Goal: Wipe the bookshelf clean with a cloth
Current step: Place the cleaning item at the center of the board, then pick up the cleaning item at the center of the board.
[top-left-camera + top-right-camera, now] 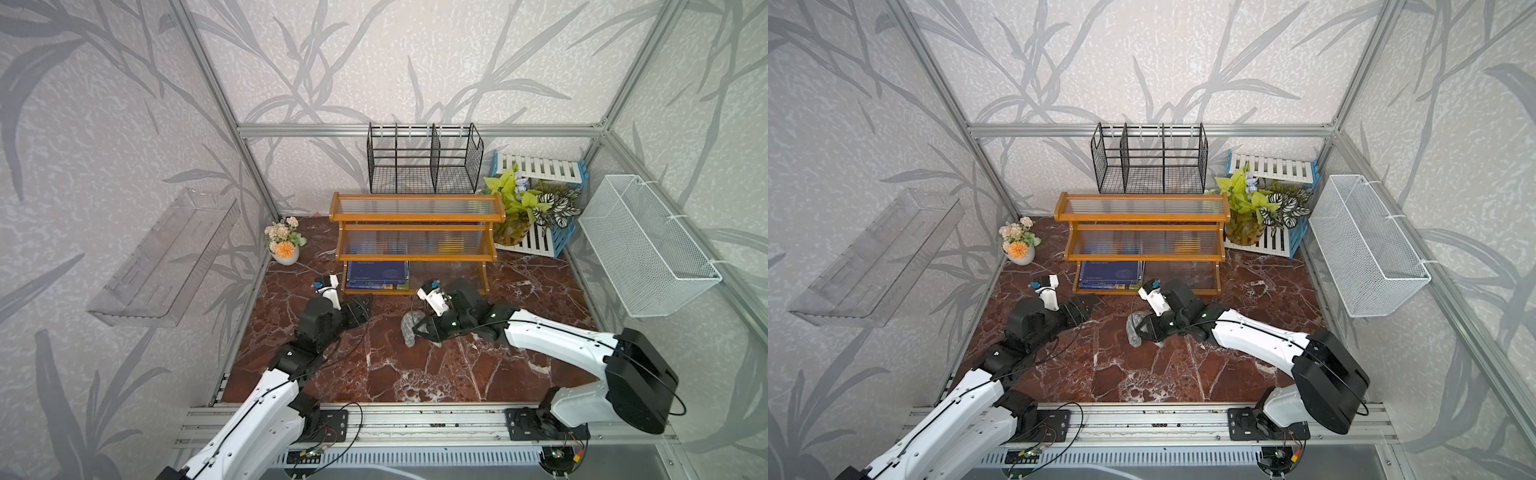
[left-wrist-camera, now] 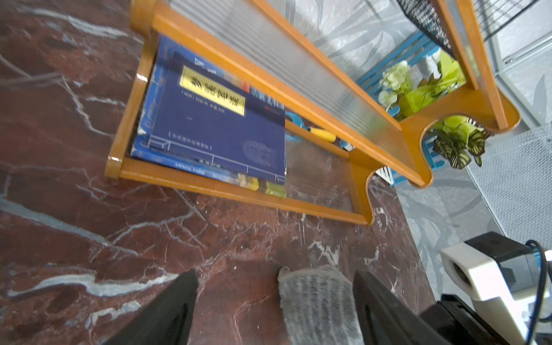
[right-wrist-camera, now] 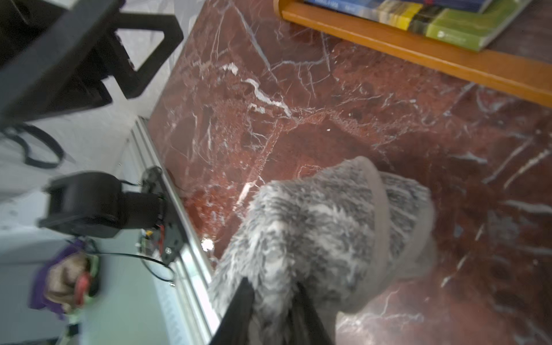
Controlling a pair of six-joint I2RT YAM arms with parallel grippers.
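The orange-brown bookshelf stands at the back middle of the marble table, with blue books on its lowest tier. Its front rail shows in both wrist views. In front of it the grey striped cloth droops onto the table. My right gripper has a bunch of the cloth pinched between its fingers. My left gripper is wide open just left of it, with nothing between its fingers.
A black wire rack stands behind the bookshelf. A potted plant on slatted crates is at the back right, a flower pot at the back left. A white mesh basket and a clear tray hang on the side walls.
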